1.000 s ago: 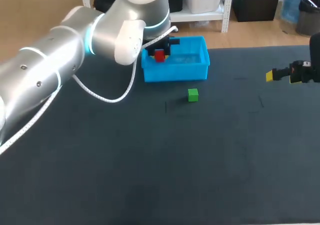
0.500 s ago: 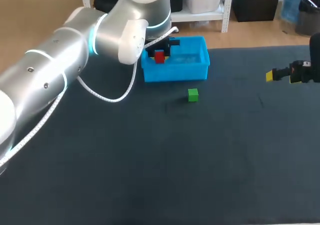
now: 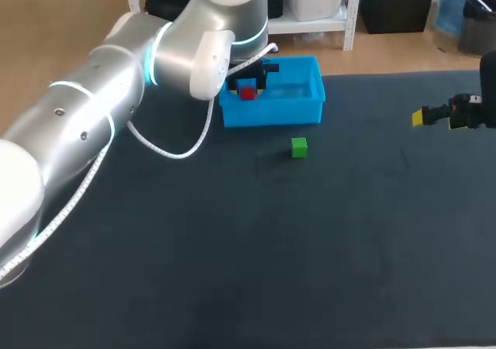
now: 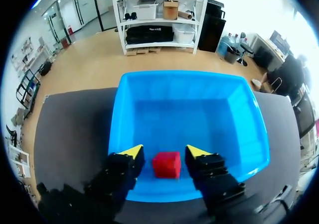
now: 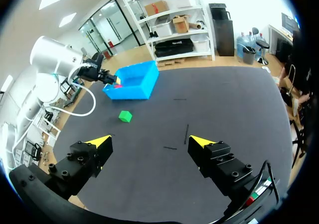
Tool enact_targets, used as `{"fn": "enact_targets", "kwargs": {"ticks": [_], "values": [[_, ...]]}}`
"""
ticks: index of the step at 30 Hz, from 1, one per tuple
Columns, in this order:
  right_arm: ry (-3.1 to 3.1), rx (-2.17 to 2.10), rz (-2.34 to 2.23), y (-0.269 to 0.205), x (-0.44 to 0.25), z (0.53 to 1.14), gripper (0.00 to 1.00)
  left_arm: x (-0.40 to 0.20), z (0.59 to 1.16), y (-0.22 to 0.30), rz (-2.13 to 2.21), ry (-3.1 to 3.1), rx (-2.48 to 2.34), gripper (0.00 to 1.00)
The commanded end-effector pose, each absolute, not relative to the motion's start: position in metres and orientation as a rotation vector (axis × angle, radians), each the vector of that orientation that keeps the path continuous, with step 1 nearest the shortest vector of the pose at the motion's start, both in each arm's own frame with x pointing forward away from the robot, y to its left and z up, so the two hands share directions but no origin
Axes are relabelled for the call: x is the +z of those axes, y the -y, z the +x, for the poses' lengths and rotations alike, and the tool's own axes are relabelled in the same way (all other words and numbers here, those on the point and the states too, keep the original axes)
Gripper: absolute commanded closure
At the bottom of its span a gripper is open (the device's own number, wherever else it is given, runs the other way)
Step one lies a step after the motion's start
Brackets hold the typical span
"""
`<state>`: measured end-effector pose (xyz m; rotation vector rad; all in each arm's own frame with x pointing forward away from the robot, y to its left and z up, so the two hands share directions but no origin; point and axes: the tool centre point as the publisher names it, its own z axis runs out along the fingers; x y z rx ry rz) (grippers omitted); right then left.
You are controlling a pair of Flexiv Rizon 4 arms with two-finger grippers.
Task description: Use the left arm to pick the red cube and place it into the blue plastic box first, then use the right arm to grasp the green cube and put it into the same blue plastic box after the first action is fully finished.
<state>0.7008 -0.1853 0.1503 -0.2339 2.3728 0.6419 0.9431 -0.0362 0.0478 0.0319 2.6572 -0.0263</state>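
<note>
So the open-topped blue plastic box [image 3: 271,115] sits at about 12 o'clock on the dark table [image 3: 232,248], right by the far edge. The silver left arm [image 3: 116,93] comes in from 9 o'clock and its left gripper [image 4: 165,151] hangs down into the box. The small red cube [image 4: 166,165] is dropping toward the box floor. In the head view it's toward the box's 9 o'clock end, close to the near wall. In the left wrist view it's right between the two yellow-tipped fingers [image 4: 130,152], but a sliver of blue shows on each side of it, so the fingers are spread and not pinching it. A white cable [image 3: 174,151] hangs in a loop off the arm, roughly at 8 o'clock from the box.

The small green cube [image 3: 299,147] is out on the table at around 5 o'clock from the box, near it but not touching. The right gripper [image 5: 149,141] sits way over at the table's 3 o'clock edge, well apart from both the green cube and the box. Its fingers are spread wide with nothing between them, just table underneath.
</note>
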Motion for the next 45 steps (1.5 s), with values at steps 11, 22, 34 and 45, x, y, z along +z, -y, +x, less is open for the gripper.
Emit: {"fn": "enact_targets", "kwargs": {"ticks": [11,22,34,45], "values": [[-2.373,0.640,-0.234,0.185,0.150,0.701,0.00,0.091,0.934,0.032,0.085,-2.639,-0.090,0.00],[-2.373,0.640,-0.234,0.185,0.150,0.701,0.00,0.131,0.875,-0.005,0.124,-2.608,-0.164,0.00],[-2.373,0.640,-0.234,0.185,0.150,0.701,0.00,0.155,0.802,-0.057,0.199,-2.535,-0.291,0.00],[-2.373,0.640,-0.234,0.185,0.150,0.701,0.00,0.158,0.731,-0.103,0.342,-2.401,-0.439,0.00]]}}
